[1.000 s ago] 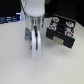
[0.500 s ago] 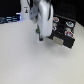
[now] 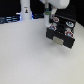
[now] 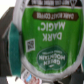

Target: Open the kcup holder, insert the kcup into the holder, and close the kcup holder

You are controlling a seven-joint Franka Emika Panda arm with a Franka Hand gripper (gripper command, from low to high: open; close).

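The kcup holder [image 3: 60, 32] is a black boxy unit at the exterior view's right, with a pale handle [image 3: 61, 42] on its front and red- and dark-topped pods in round slots on top. My gripper [image 3: 48, 15] hangs at the holder's back left corner, just above it. It is shut on the kcup [image 3: 48, 18], which shows as a small green spot between the fingers. In the wrist view the kcup's green lid [image 4: 47, 42], printed "Dark Magic", fills almost the whole picture. I cannot tell whether a drawer is open.
The holder stands on a white table [image 3: 25, 55]. The white base of my arm and dark items [image 3: 7, 20] stand along the back at the exterior view's left.
My gripper has moved with the kcup from the middle of the table up and toward the exterior view's right, ending at the holder's back left corner.
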